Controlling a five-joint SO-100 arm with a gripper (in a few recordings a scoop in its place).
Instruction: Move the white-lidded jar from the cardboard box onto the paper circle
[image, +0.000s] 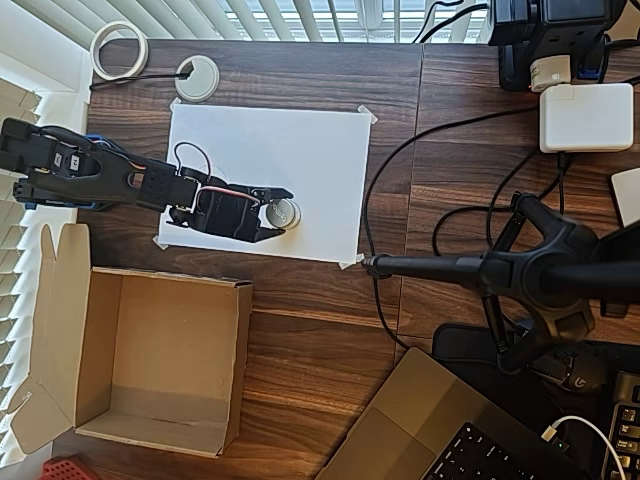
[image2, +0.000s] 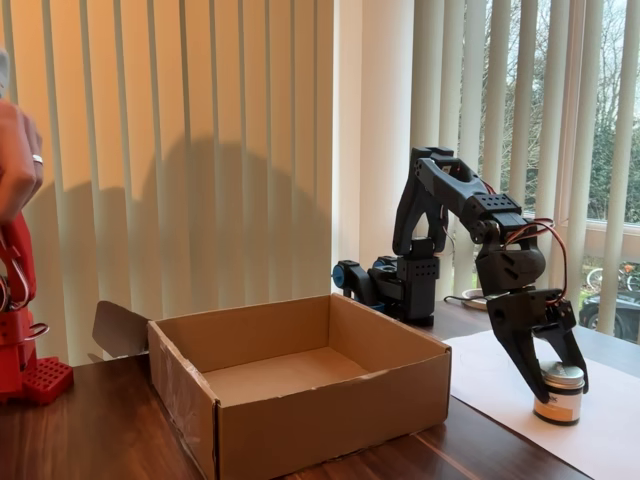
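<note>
Between the jaws, at the paper's lower edge, the white-lidded jar (image2: 559, 393) is seen standing upright on the white paper sheet (image: 300, 150). The gripper (image2: 553, 379) is spread about jar-wide, one finger on each side of the jar; whether the pads are pressing or just released cannot be told. In the overhead view the jar (image: 283, 212) sits at roughly 6 o'clock on the sheet, with the gripper (image: 276, 212) reaching in from 9 o'clock. The paper circle is too faint to be made out, so exact centring cannot be confirmed. The cardboard box (image: 150, 360) lies at 7 o'clock from the jar, well apart, and is seen empty inside.

Step judged: placement, near the end of the task; the jar is already out of the box and on the paper. Next move likely called for: jaws opened fully, arm lifted straight up so the jar is not tipped or dragged.

A light label band is seen on the jar in the fixed view; no text can be read. No brand writing is legible elsewhere.
</note>
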